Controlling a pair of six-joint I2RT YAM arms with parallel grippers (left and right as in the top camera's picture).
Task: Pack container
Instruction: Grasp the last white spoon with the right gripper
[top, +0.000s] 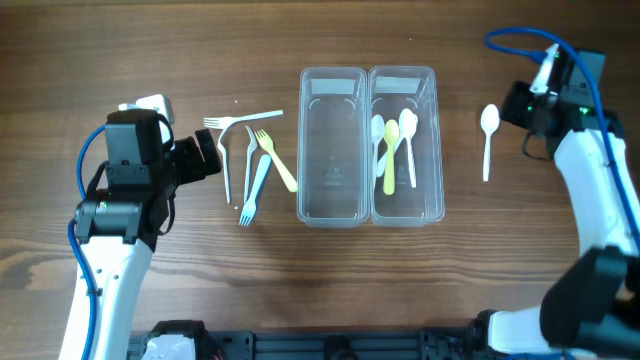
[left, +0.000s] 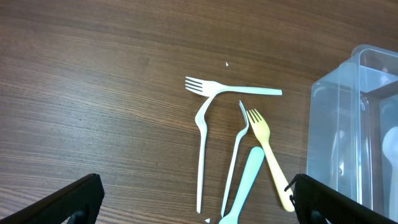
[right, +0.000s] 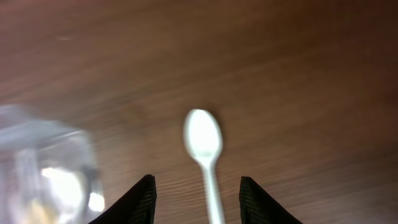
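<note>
Two clear plastic bins stand side by side mid-table. The left bin (top: 331, 150) holds nothing; the right bin (top: 404, 150) holds several spoons (top: 392, 145), white and yellow. A white spoon (top: 488, 135) lies on the table right of the bins and shows blurred in the right wrist view (right: 205, 149). Several forks lie left of the bins: white ones (top: 243, 121), a yellow one (top: 276, 163) and a light blue one (top: 255, 190). They also show in the left wrist view (left: 239, 146). My left gripper (left: 198, 199) is open over the forks. My right gripper (right: 198, 199) is open above the lone spoon.
The bin's corner (left: 348, 143) fills the right side of the left wrist view. A blue cable (top: 520, 40) loops above the right arm. Bare wooden table (top: 120, 50) lies around the cutlery.
</note>
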